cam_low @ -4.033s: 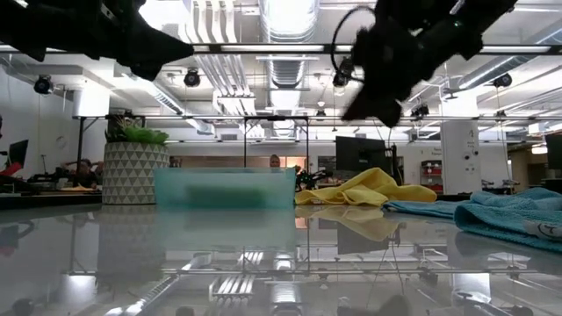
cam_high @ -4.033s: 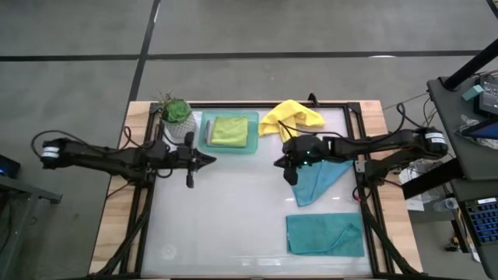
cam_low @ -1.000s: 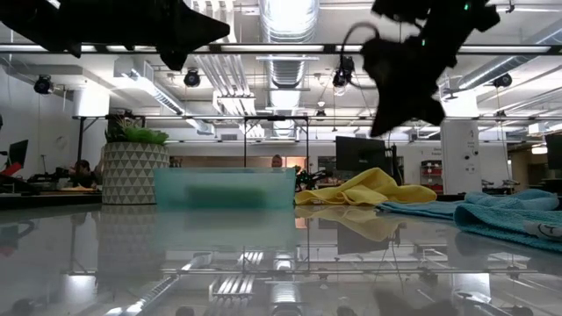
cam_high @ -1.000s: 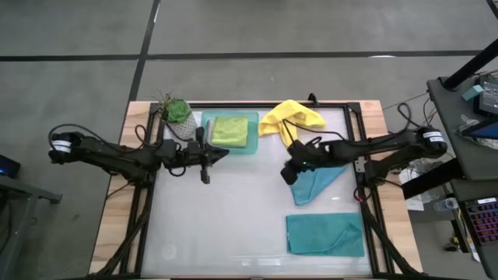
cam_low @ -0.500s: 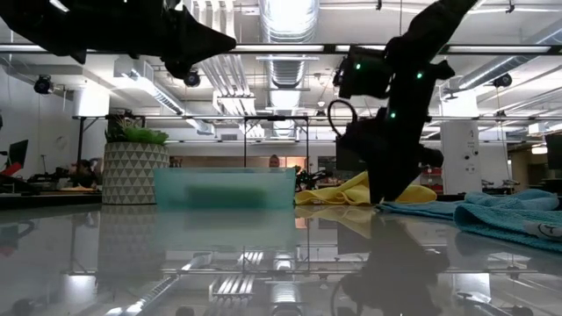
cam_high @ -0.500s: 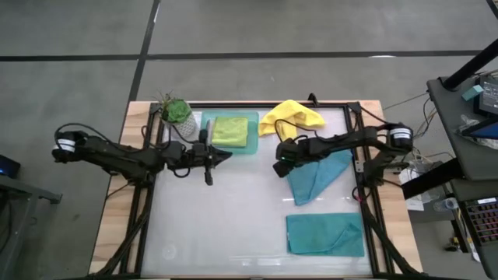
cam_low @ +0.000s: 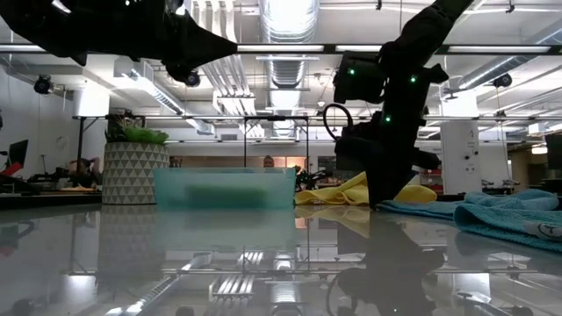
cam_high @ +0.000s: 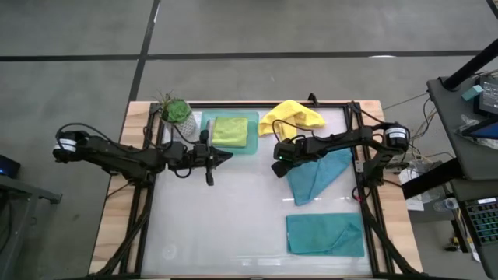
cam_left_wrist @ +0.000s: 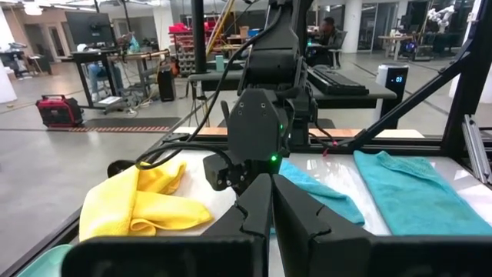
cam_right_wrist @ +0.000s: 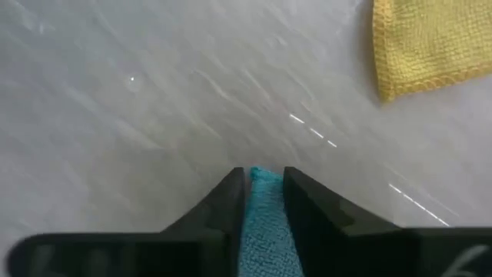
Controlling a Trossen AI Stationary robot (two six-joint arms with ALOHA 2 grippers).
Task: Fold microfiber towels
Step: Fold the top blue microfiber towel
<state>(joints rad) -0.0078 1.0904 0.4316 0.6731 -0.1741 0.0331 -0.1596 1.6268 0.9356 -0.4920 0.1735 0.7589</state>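
From above, the right gripper [cam_high: 278,165] stood low at the table's centre, at the 10 o'clock corner of the unfolded teal towel [cam_high: 315,177], with the yellow towel [cam_high: 289,117] at 12 o'clock, the folded teal towel [cam_high: 324,234] at 5 o'clock and the lime green towel [cam_high: 229,131] in the tray [cam_high: 205,134] at 11 o'clock. The left gripper [cam_high: 226,156] hovered at 9 o'clock with its fingers pressed together, holding nothing. In the right wrist view, the fingers [cam_right_wrist: 223,204] pinched the teal towel's corner between them, narrowly parted around the cloth.

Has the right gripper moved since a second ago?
Yes. In the high view the right gripper has come down onto the corner of the unfolded teal towel, which now sits between its fingers.
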